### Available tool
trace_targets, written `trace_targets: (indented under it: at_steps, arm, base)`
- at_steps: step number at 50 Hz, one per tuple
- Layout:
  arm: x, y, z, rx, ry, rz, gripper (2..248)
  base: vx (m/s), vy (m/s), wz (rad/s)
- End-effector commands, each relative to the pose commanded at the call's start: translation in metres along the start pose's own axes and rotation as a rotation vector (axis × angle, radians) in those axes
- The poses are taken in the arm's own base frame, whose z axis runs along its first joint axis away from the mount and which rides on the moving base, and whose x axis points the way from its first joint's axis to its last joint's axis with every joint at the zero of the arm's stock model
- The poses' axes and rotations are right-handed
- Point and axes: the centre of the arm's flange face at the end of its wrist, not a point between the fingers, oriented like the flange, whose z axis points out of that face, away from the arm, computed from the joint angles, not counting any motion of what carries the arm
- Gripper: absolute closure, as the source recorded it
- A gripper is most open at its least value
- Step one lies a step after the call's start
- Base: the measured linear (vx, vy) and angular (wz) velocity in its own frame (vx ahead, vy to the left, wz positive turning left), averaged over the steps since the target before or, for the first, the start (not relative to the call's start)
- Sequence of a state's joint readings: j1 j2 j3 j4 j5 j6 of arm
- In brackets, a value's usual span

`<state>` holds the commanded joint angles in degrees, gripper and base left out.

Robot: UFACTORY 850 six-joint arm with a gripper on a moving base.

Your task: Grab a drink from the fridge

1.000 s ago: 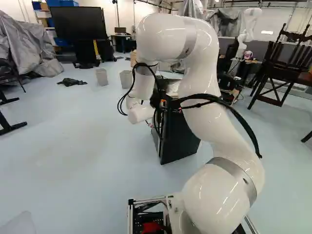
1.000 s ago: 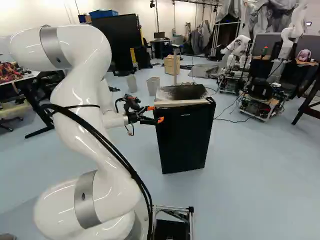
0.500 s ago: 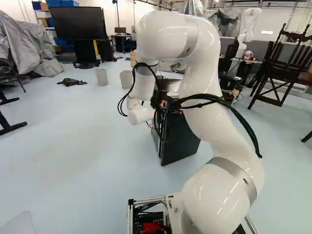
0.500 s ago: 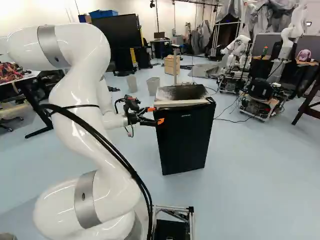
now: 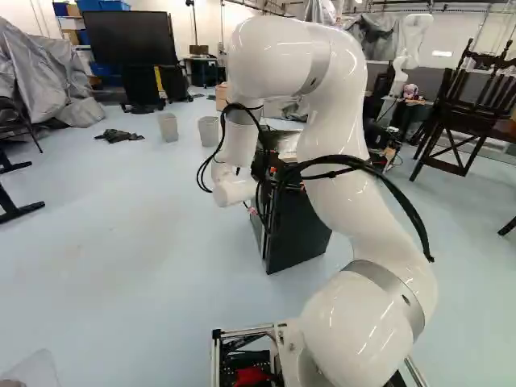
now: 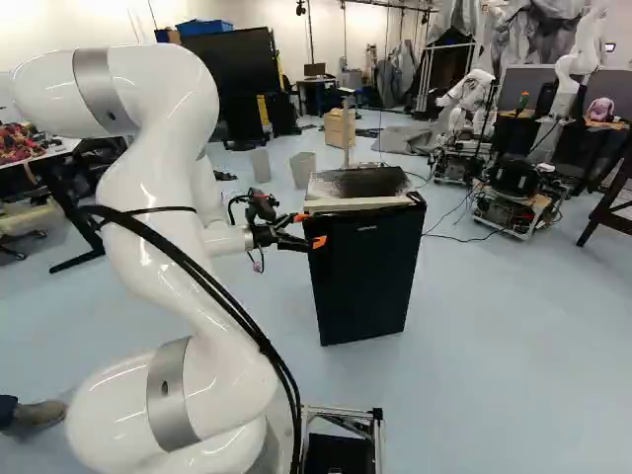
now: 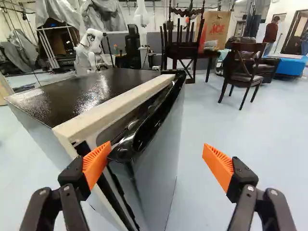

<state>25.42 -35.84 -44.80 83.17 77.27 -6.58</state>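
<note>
The fridge [image 6: 360, 286] in the middle of the right base view blocks the way ahead of the gripper [image 6: 309, 229], and in the wrist view its near upper corner juts between the parted fingers, right by one orange pad [image 7: 97, 161]. Beside the other finger there is room over the floor [image 7: 207, 115]. More open floor spans the lower right of the right base view, up to a wheeled cart [image 6: 509, 209] at upper right.
</note>
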Motion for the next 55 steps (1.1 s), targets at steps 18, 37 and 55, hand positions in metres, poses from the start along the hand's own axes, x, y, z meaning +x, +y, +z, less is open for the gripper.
trace_targets:
  at_steps: [18,37,55]
  arm:
    - [0.001,0.005,0.003,-0.026,-0.002,0.003,3]
    - [0.001,0.01,0.007,-0.06,-0.005,0.008,3]
    - [0.002,0.019,0.009,-0.106,-0.009,0.013,3]
  base:
    - [0.0,0.0,0.0]
    - [0.0,0.0,0.0]
    - [0.0,0.0,0.0]
